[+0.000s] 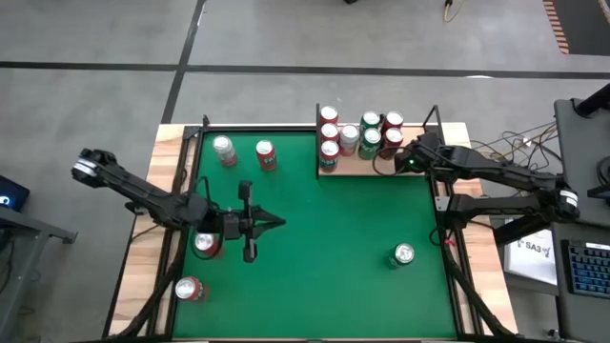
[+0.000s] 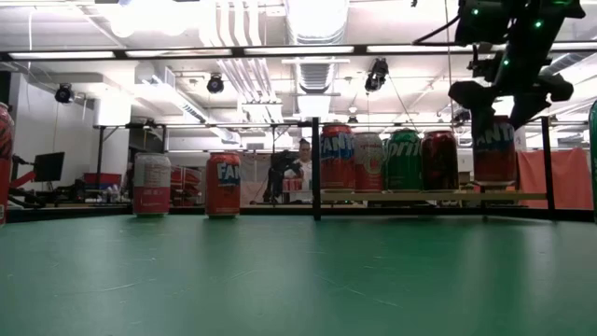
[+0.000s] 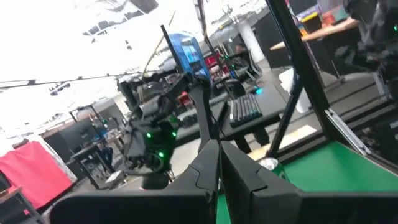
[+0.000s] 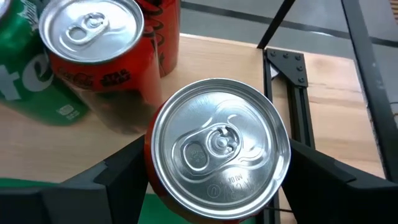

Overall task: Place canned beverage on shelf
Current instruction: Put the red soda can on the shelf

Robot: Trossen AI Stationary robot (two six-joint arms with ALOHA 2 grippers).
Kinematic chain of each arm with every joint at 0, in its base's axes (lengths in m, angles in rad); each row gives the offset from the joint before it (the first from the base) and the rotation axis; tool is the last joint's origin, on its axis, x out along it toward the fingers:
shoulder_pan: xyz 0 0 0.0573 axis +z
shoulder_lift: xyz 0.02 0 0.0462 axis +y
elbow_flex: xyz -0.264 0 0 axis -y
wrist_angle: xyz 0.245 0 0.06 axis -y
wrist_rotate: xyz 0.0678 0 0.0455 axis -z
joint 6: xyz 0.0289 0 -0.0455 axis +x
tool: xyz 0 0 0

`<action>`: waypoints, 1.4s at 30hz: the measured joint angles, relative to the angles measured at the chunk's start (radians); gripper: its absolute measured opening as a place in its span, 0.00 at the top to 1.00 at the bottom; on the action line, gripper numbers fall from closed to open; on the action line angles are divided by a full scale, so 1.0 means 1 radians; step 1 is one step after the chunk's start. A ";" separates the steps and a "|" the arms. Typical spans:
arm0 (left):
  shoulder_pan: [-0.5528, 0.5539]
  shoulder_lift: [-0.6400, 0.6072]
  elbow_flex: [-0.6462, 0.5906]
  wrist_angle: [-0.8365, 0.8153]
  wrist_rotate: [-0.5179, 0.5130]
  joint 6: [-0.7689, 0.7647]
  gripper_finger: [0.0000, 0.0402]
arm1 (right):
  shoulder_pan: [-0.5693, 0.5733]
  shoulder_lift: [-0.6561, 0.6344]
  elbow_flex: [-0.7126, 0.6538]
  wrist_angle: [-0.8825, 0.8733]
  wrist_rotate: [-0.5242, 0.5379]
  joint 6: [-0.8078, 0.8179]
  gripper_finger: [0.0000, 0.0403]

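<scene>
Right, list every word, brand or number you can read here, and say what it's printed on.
"STAR WARS": red can on the shelf.
"FAN", cut off: orange can on the green table.
"SA3": white paper beside the table.
Other can labels: "FANTA" on an orange can, "Sprite" on a green can and "Coca-Cola" on the red can, all on the shelf; the rest too blurred to read.

The green counter [image 1: 324, 248] carries five loose cans: two near its far left, two at its near left, and one can [image 1: 403, 254] at the near right. The shelf [image 1: 357, 167], set against the far edge, is loaded with upright cans [image 1: 330, 132].
</scene>
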 joint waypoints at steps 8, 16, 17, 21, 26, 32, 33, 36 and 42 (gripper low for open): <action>0.000 -0.041 0.000 -0.084 -0.024 -0.010 1.00 | 0.000 0.053 -0.021 0.007 0.009 0.048 0.29; 0.001 -0.043 0.000 -0.087 -0.100 0.015 1.00 | 0.000 0.066 -0.023 0.029 0.032 0.049 0.23; 0.001 -0.044 0.000 -0.087 -0.104 0.019 1.00 | -0.001 0.066 -0.023 0.029 0.035 0.045 0.22; 0.001 -0.045 0.000 -0.087 -0.105 0.030 1.00 | -0.012 0.067 -0.023 0.032 0.051 0.038 0.17; 0.000 -0.047 0.000 -0.087 -0.105 0.044 1.00 | -0.029 0.067 -0.022 0.050 0.061 0.019 0.15; 0.001 -0.052 0.000 -0.087 -0.106 0.052 1.00 | -0.030 0.060 -0.007 0.062 0.088 -0.002 0.15; 0.001 -0.053 0.000 -0.087 -0.106 0.053 1.00 | -0.030 0.058 0.004 0.062 0.091 -0.010 0.15; 0.001 -0.057 0.000 -0.087 -0.106 0.060 1.00 | -0.030 0.056 0.047 0.062 0.099 -0.037 0.16; 0.006 -0.063 0.000 -0.088 -0.106 0.064 1.00 | -0.023 0.056 0.179 0.061 0.077 -0.129 0.18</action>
